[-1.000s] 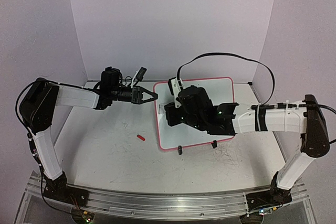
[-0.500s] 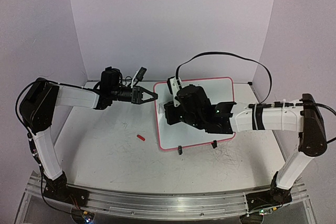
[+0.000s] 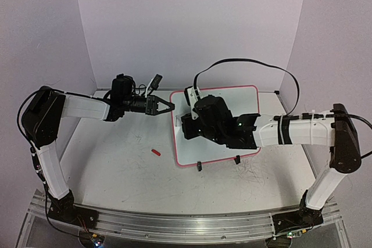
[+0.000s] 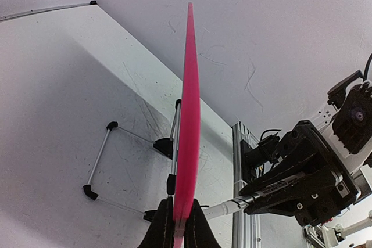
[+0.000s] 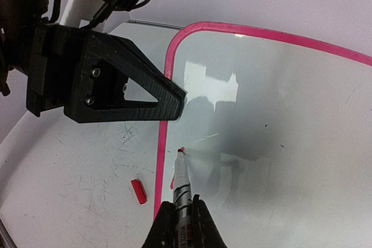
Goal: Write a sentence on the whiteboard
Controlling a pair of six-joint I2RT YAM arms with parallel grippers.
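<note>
Left jaws pinch the pink rim of the whiteboard (image 4: 189, 114), which runs edge-on up the centre of the left wrist view. Right jaws are clamped on a marker (image 5: 181, 187) at bottom centre of the right wrist view, its red tip just inside the board's left rim. A red cap (image 5: 138, 191) lies on the desk (image 3: 116, 166) nearby.

L arm reaches in from left, forearm roughly level; L gripper (image 3: 170, 106) points right, jaws pinched tight on whiteboard (image 3: 244, 104) edge. R arm stretched across from right, wrist low over the board; R gripper (image 5: 180, 223) clamped on marker (image 5: 182, 185).
</note>
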